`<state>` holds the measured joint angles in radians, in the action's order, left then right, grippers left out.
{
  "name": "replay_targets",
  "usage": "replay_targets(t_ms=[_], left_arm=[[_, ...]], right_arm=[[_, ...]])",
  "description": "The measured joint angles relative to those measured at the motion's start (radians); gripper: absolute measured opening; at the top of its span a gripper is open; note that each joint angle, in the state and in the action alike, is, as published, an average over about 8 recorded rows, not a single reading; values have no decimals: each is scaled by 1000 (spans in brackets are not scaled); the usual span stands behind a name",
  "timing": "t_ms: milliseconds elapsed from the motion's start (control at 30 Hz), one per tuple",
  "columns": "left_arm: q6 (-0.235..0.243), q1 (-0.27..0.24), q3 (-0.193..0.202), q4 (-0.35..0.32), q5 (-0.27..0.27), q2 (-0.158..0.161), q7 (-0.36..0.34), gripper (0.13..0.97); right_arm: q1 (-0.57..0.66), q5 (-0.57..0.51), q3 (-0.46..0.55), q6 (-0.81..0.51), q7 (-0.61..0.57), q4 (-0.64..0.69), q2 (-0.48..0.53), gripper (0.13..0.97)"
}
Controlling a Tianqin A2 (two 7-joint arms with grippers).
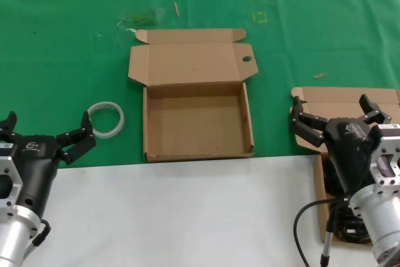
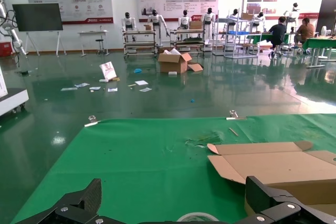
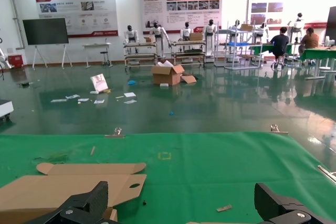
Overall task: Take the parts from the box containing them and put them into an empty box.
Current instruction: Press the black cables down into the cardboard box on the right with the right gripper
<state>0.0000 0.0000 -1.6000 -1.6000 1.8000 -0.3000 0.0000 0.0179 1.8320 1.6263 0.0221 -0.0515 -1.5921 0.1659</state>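
The empty box lies open at the middle of the green mat, its hinged lid with a round hole folded back. The box containing the parts sits at the right edge, mostly hidden behind my right arm. Black coiled parts show inside it beside my wrist. My right gripper hangs open above that box, holding nothing. My left gripper stands open at the lower left, also holding nothing. The left wrist view shows its fingers apart, and the right wrist view shows the right fingers apart.
A white ring lies on the mat between my left gripper and the empty box. A white table surface runs along the front. Small scraps lie on the mat behind the right box.
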Motion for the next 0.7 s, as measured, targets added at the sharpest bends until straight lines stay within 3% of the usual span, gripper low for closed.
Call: replay_targets(t_ms=[433,700], left_arm=[[0,0,0,0,0,0,0,966],[0,0,0,0,0,0,0,966]], right_arm=[[0,6,6,7,-3,0,0,966],[-7,211,149,219,-161,-33,-2,966]])
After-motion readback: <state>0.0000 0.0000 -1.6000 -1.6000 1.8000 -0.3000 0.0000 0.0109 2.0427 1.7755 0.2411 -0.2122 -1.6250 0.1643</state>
